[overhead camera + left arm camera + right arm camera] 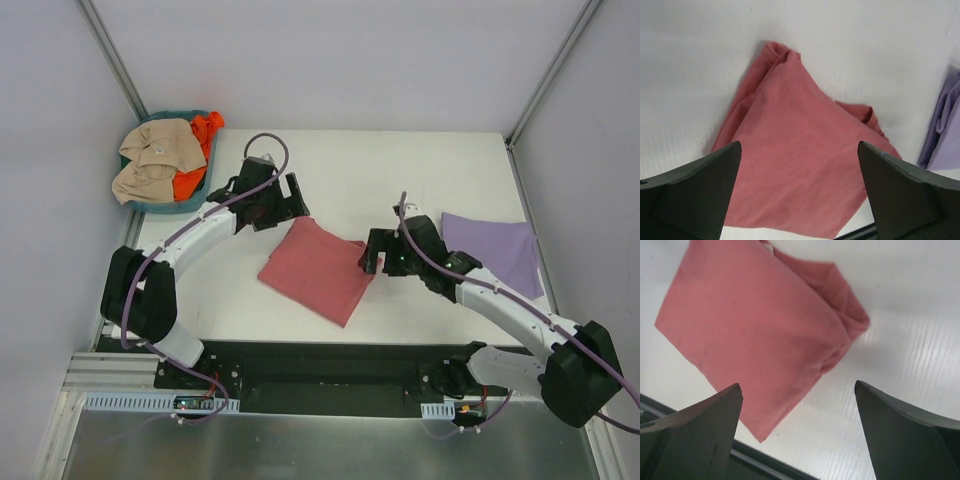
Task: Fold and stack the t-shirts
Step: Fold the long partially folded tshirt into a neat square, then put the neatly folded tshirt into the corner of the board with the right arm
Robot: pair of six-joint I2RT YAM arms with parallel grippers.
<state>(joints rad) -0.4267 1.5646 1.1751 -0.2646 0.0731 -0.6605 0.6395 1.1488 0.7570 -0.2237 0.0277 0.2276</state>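
On white table w/ grey walls: red tee, lavender tee apart

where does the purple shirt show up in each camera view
Top external: the purple t-shirt lies at the right side of the table.
Left wrist: the purple t-shirt is a strip at the right edge of the picture.
Right wrist: not in it.
Shared landmark: the red t-shirt, mid-table from above and large in both wrist views.

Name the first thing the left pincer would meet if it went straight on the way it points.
Most likely the folded brick-red cloth t-shirt, which lies dead ahead of the open left pincer; depth is unclear.
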